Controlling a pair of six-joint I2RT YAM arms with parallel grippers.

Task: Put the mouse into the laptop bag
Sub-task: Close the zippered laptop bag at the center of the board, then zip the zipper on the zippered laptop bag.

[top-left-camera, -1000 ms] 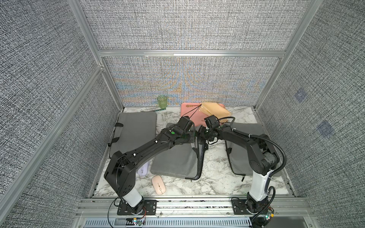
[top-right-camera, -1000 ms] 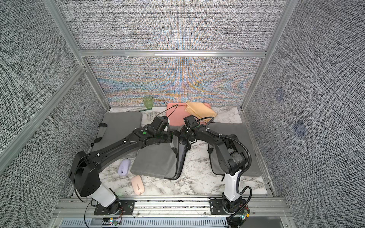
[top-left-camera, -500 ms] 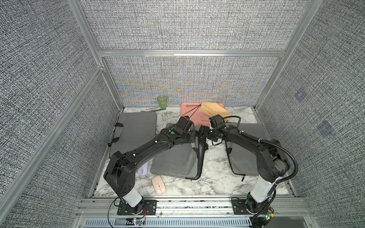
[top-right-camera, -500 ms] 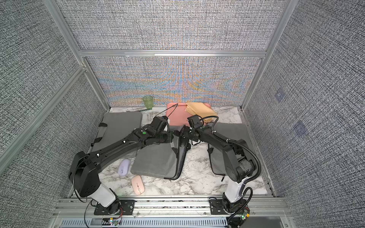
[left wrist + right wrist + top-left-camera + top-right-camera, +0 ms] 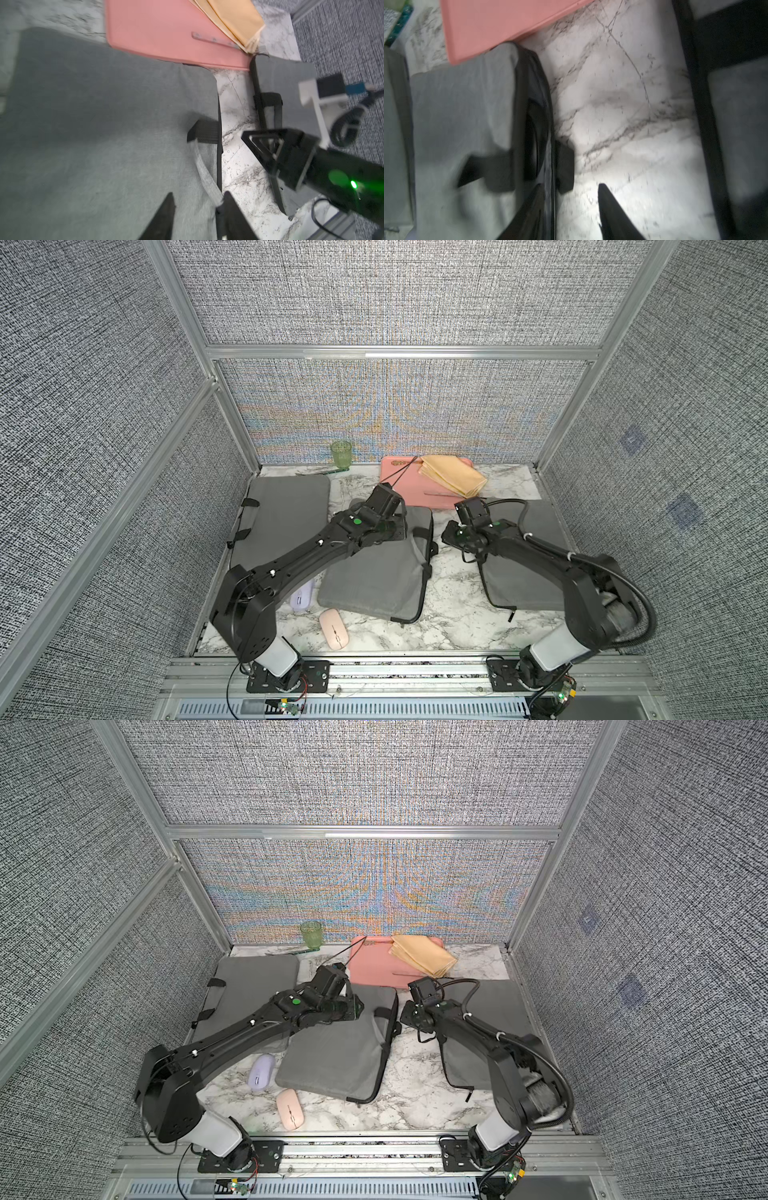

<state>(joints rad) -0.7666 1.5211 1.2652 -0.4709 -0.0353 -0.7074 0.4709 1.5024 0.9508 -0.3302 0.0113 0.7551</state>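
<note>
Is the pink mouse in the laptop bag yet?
Out. The pink mouse lies on the marble table, just outside the middle laptop bag.

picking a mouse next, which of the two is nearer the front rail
The pink mouse: it lies alone, closest to the front rail. The purple mouse sits farther back, beside the middle gray bag.

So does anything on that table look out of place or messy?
The middle grey laptop bag lies crooked, turned at an angle, unlike the left bag and right bag, which sit squarer. Its edge nearest the right arm looks to gape open. Nothing looks spilled or broken.
</note>
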